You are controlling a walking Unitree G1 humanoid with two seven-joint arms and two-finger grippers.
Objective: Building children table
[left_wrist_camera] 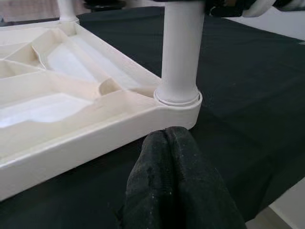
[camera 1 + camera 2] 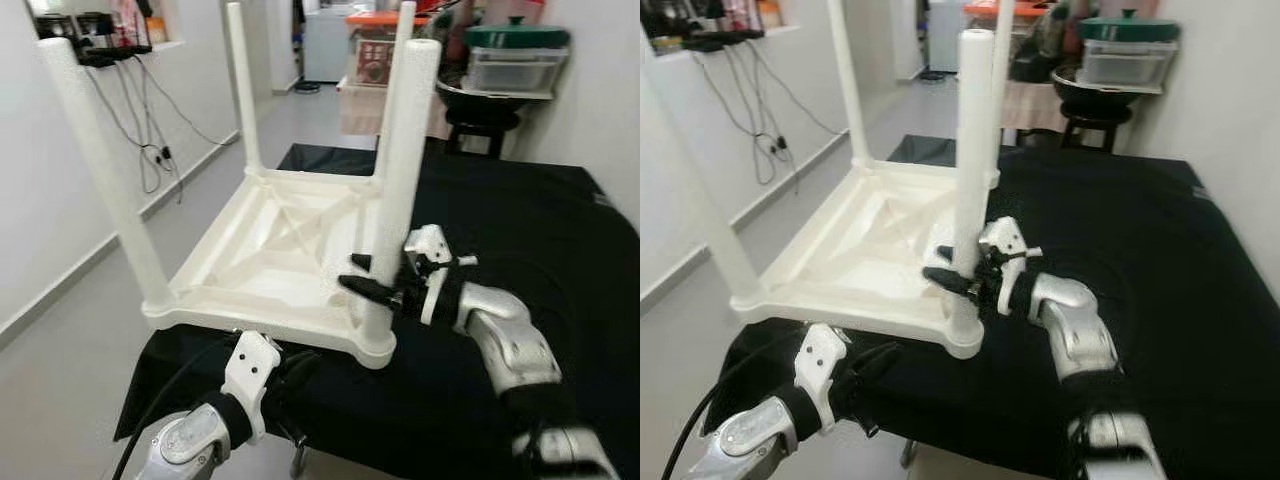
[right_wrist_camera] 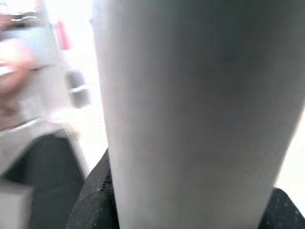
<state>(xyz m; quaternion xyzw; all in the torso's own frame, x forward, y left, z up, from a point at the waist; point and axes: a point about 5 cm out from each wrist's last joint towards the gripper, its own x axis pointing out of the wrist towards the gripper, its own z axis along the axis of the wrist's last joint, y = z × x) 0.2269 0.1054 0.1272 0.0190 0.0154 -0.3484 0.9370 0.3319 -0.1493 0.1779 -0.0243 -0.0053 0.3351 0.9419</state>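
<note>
Left eye view shows the white plastic children's table (image 2: 275, 255) lying upside down on the black cloth-covered tabletop (image 2: 520, 230), four round legs pointing up. Right gripper (image 2: 385, 285) is still open around the near white cylindrical leg (image 2: 405, 180) low down, just above its socket. Left gripper (image 1: 174, 181), fingers pressed together and empty, sits just below that corner's rim. Light, stiff, rather slick plastic, I judge; gripping near the socket limits wobble.
</note>
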